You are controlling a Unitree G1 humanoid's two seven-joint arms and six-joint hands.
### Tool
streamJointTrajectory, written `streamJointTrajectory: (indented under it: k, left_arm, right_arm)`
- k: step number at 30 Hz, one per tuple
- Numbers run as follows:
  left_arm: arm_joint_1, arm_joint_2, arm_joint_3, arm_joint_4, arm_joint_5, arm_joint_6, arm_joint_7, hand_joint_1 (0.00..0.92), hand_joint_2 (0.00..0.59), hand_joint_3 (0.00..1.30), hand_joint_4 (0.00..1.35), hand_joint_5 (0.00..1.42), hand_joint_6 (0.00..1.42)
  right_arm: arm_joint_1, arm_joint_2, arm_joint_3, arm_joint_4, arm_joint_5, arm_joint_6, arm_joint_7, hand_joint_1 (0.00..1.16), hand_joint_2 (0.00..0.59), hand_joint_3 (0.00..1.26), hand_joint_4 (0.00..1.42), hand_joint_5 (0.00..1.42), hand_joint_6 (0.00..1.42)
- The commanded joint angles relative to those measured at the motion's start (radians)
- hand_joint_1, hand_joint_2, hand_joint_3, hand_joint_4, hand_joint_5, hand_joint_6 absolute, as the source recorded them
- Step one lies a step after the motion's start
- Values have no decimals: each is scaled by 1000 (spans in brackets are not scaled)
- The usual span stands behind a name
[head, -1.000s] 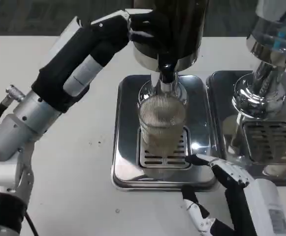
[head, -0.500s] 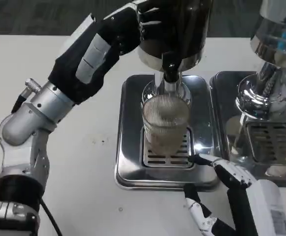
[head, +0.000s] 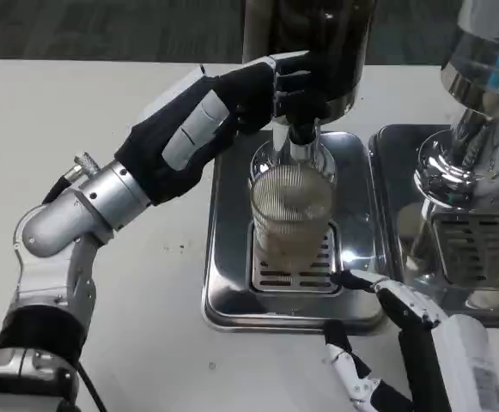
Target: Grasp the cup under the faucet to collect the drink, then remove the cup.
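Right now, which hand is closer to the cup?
Right. The right hand is open just beside the cup, at its lower right; the left hand is up at the faucet above.

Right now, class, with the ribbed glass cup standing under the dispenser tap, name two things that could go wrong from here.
1. The left hand is at the black tap lever while the ribbed clear glass cup already looks partly full; held too long, it may overflow onto the steel drip tray.
2. The right hand waits open beside the cup, not gripping it; a clumsy grasp could tip it.
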Motion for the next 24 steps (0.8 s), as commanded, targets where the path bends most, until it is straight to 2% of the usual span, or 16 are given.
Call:
streamJointTrajectory:
  k: [1,15,24]
  left_arm:
    - [-7,5,-29,26,69,-4,-10,0,73,226,202,266,153]
    - [-21,30,-112,51,170,-95,-26,0,71,151,55,124,29]
    - [-26,45,-148,70,185,-129,-21,0,72,141,41,119,25]
  right_arm:
    - [1,-1,-5,1,16,-14,-3,512,417,419,376,344,306]
    - [11,6,-6,3,30,-13,-5,512,417,419,376,344,306]
    - [15,5,-7,0,36,-13,-2,512,417,414,376,345,306]
